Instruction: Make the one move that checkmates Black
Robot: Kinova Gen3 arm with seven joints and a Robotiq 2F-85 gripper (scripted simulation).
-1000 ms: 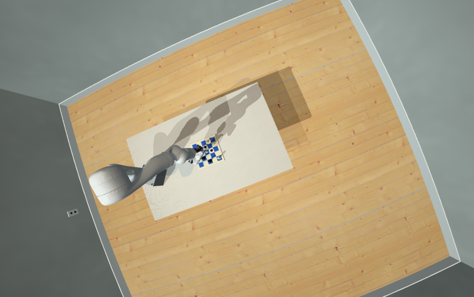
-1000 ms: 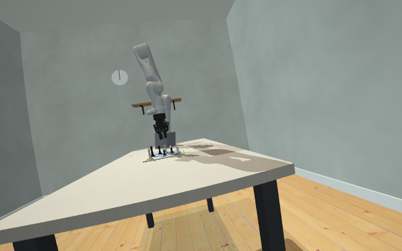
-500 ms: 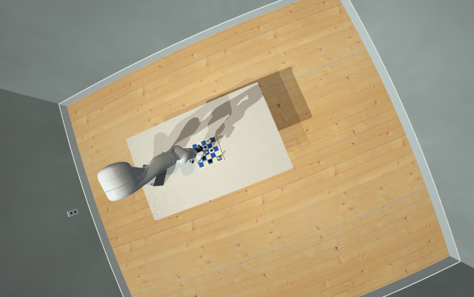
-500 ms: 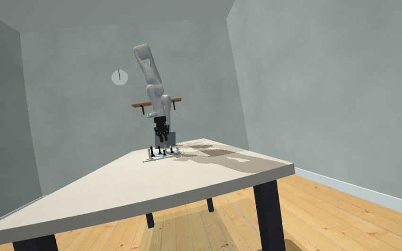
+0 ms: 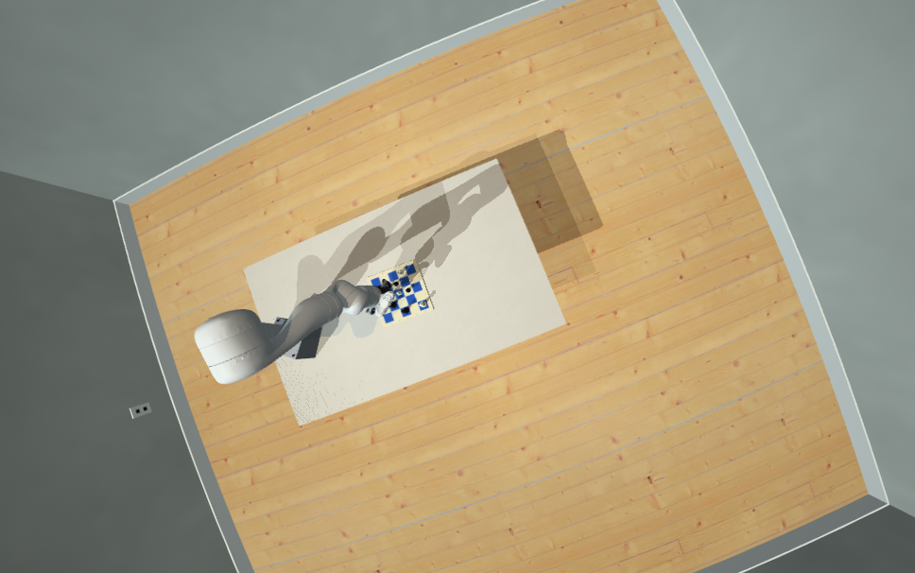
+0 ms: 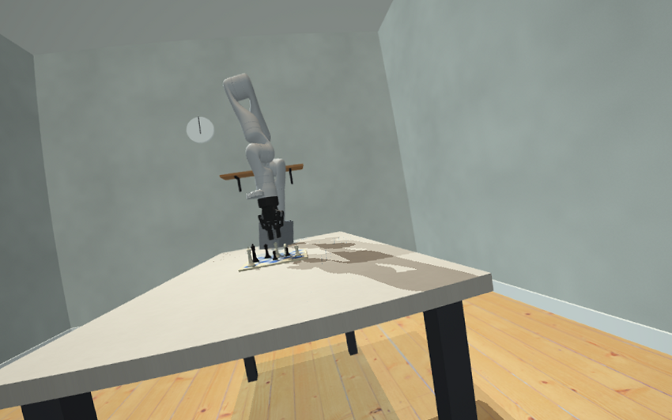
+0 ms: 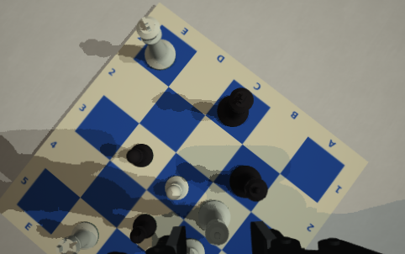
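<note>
The small blue and cream chessboard (image 5: 417,286) (image 6: 246,267) (image 7: 312,168) lies on the table. In the wrist view the white king (image 7: 156,44) stands on E1. Black pieces stand on C1 (image 7: 235,107) and B2 (image 7: 249,182), and a black pawn (image 7: 139,155) stands on D3. A white pawn (image 7: 176,187) stands on C3 and a taller white piece (image 7: 214,218) on B3. My gripper (image 7: 218,240) (image 6: 272,235) (image 5: 385,297) hangs partly open, low over the board's rank 3 to 4 area. Another white piece (image 7: 193,247) shows just inside its left finger. I see nothing gripped.
A black piece (image 7: 143,227) and a white piece (image 7: 81,236) stand at the wrist view's lower left. The board sits on a white table (image 5: 486,284) (image 6: 216,314). A wall shelf (image 6: 293,168) hangs behind the arm. The arm's shadow falls across the board.
</note>
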